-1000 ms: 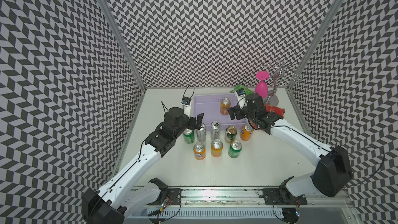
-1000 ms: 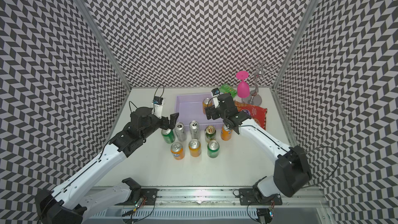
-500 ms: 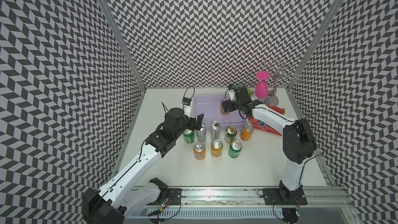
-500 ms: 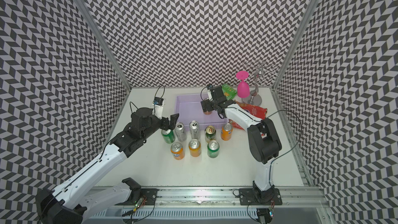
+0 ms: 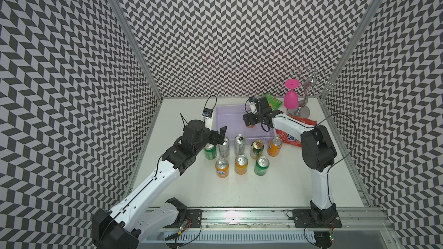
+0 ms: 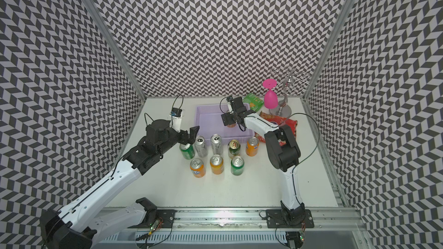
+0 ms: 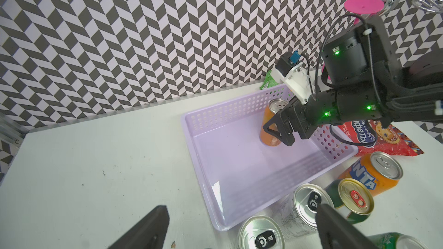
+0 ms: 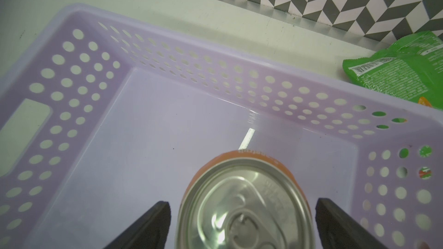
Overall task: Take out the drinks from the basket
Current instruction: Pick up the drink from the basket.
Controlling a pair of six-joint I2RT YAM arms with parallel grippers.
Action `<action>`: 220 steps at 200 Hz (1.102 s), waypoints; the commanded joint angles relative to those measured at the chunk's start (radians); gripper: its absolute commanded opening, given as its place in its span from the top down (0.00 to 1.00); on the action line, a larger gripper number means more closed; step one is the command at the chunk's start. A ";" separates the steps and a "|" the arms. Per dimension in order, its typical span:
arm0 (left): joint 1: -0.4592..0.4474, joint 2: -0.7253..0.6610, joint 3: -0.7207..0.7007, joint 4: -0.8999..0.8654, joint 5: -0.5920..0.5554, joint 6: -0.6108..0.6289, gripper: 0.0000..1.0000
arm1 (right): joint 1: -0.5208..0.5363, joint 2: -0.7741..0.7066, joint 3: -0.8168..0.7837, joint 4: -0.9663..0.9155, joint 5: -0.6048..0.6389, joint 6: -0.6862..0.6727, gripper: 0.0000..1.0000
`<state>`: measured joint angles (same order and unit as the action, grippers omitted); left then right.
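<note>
While its jaws gape, right gripper (image 8: 242,206) (in basket (image 8: 167,77)) straddles an orange can (image 7: 275,105).

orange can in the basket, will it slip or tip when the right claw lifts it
Smooth round metal, so the orange can probably slips unless the right claw, open on either side, squeezes squarely. Standing upright and narrow, it may tip if nudged off-centre. Lid looks sealed: likely full, fairly heavy.

orange can (image 8: 244,202): cut off at view edge | top views: mostly behind right hand (image 5: 249,120)
</note>
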<state>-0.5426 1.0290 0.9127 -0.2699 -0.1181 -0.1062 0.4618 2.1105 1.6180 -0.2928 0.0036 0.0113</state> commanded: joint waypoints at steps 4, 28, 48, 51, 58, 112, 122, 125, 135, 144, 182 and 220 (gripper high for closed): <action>0.006 0.006 -0.001 0.029 0.006 -0.001 0.01 | -0.004 0.031 0.037 0.009 -0.004 0.010 0.08; 0.007 0.009 0.000 0.029 0.009 0.000 0.01 | -0.003 0.040 0.045 0.010 -0.004 0.010 0.15; 0.006 0.011 0.002 0.029 0.010 0.000 0.01 | -0.004 0.040 0.046 0.015 -0.005 0.010 0.22; 0.006 0.011 0.002 0.028 0.009 0.000 0.01 | -0.004 0.040 0.046 0.016 -0.005 0.009 0.23; 0.006 0.011 0.002 0.028 0.009 -0.001 0.01 | -0.004 0.039 0.046 0.020 -0.009 0.009 0.25; 0.006 0.022 0.004 0.029 0.014 -0.001 0.01 | -0.004 -0.007 0.043 0.008 -0.027 -0.008 0.38; 0.006 0.023 0.005 0.029 0.015 -0.001 0.01 | -0.003 -0.021 0.040 0.005 -0.026 -0.009 0.39; 0.006 0.022 0.005 0.029 0.015 -0.002 0.01 | -0.004 -0.026 0.039 0.004 -0.026 -0.011 0.39; 0.006 0.020 0.005 0.029 0.015 -0.002 0.01 | -0.004 -0.044 0.032 0.004 -0.026 -0.013 0.40; 0.006 0.020 0.003 0.029 0.016 -0.001 0.01 | -0.003 -0.058 0.026 0.003 -0.026 -0.015 0.40; 0.006 0.015 0.003 0.031 0.016 -0.001 0.01 | -0.003 -0.144 -0.012 0.000 -0.032 -0.023 0.41; 0.006 0.014 0.003 0.030 0.018 -0.002 0.01 | 0.002 -0.252 -0.069 -0.011 -0.027 -0.026 0.42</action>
<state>-0.5426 1.0489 0.9127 -0.2687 -0.1104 -0.1062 0.4618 1.9930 1.5604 -0.3851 -0.0204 -0.0048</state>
